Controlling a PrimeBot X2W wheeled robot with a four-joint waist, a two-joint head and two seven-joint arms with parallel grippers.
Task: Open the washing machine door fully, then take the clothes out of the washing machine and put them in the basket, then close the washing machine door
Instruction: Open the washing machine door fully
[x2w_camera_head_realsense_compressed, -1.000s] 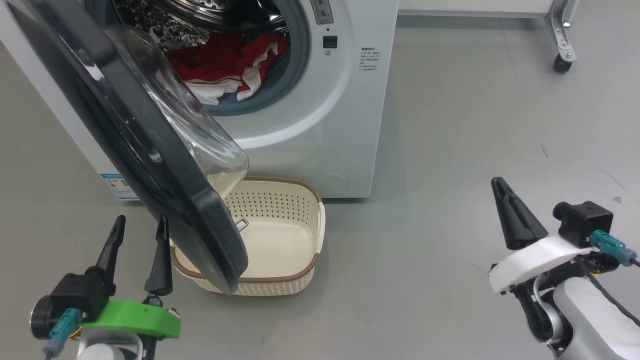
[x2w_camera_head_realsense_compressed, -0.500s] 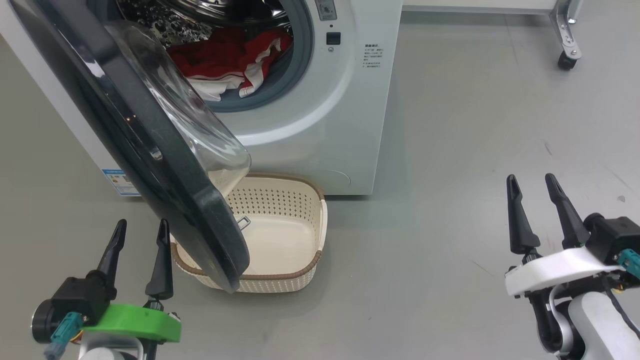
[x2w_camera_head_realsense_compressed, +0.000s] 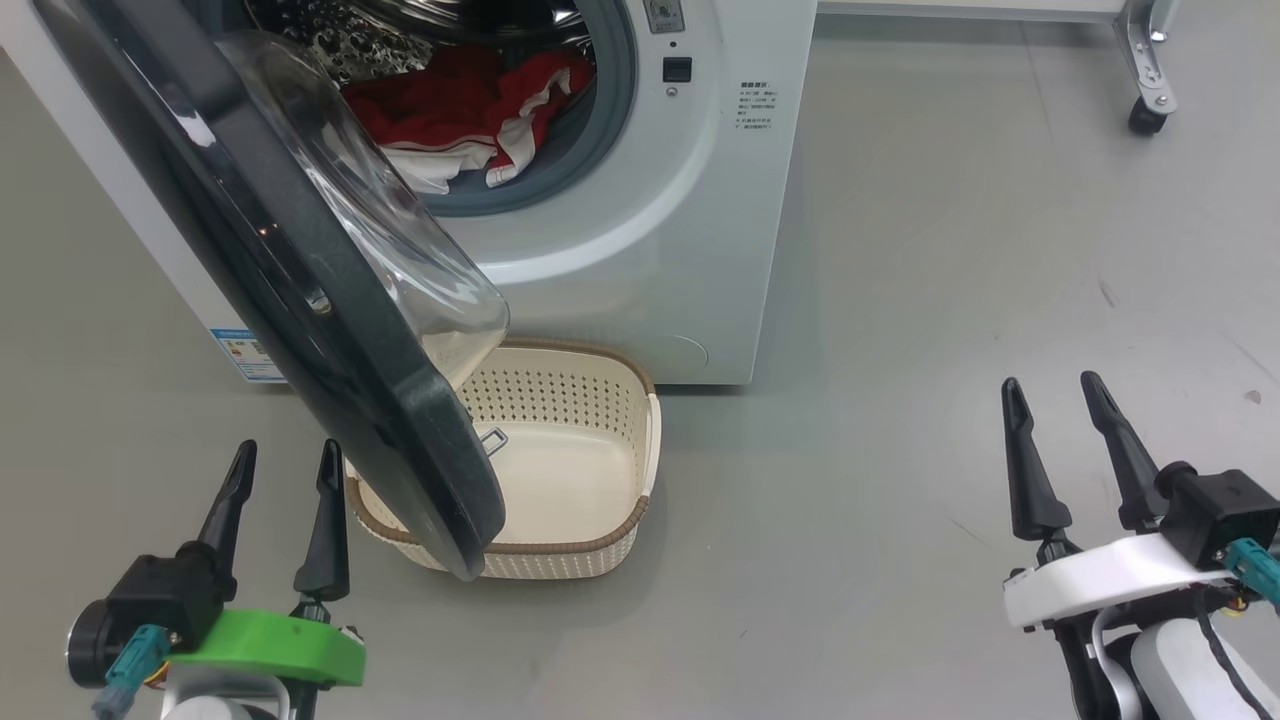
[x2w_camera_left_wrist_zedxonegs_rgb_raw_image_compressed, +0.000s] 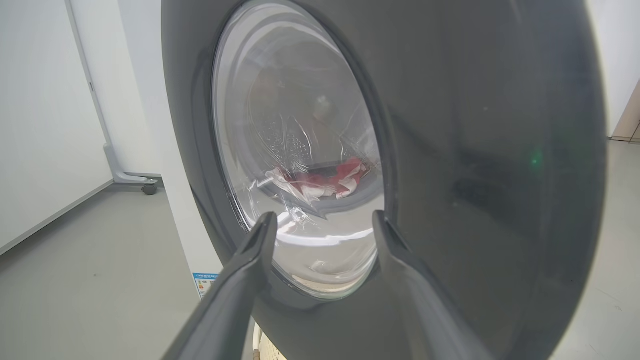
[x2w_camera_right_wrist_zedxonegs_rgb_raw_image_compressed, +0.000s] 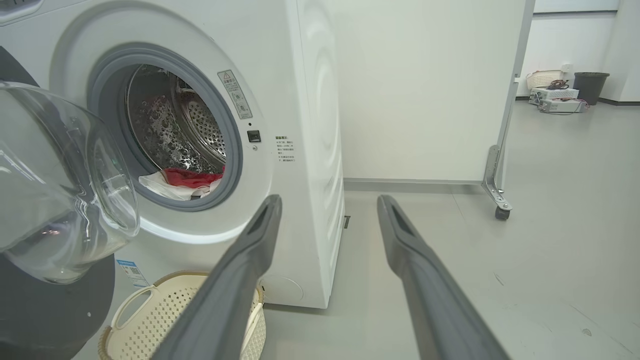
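Observation:
The white washing machine (x2w_camera_head_realsense_compressed: 640, 200) stands at the top of the head view. Its black-rimmed washing machine door (x2w_camera_head_realsense_compressed: 300, 290) is swung partly out, its lower edge hanging over the cream basket (x2w_camera_head_realsense_compressed: 590, 470) on the floor in front. Red and white clothes (x2w_camera_head_realsense_compressed: 470, 110) lie in the drum. My left gripper (x2w_camera_head_realsense_compressed: 285, 455) is open, just left of the door's lower rim and not touching it. The left wrist view looks at the door glass (x2w_camera_left_wrist_zedxonegs_rgb_raw_image_compressed: 295, 150) between the open left gripper (x2w_camera_left_wrist_zedxonegs_rgb_raw_image_compressed: 322, 220) fingers. My right gripper (x2w_camera_head_realsense_compressed: 1050, 385) is open and empty over the floor, far right of the basket.
A castor of a wheeled frame (x2w_camera_head_realsense_compressed: 1145, 115) sits at the far right. The right wrist view has a white partition panel (x2w_camera_right_wrist_zedxonegs_rgb_raw_image_compressed: 425, 90) right of the machine and bins (x2w_camera_right_wrist_zedxonegs_rgb_raw_image_compressed: 590, 85) far behind. Bare grey floor (x2w_camera_head_realsense_compressed: 900, 450) lies between the basket and my right arm.
My right gripper has gone from shut to open, and its wrist has turned so both fingers point up. The head camera has shifted slightly. The left gripper and door are unchanged.

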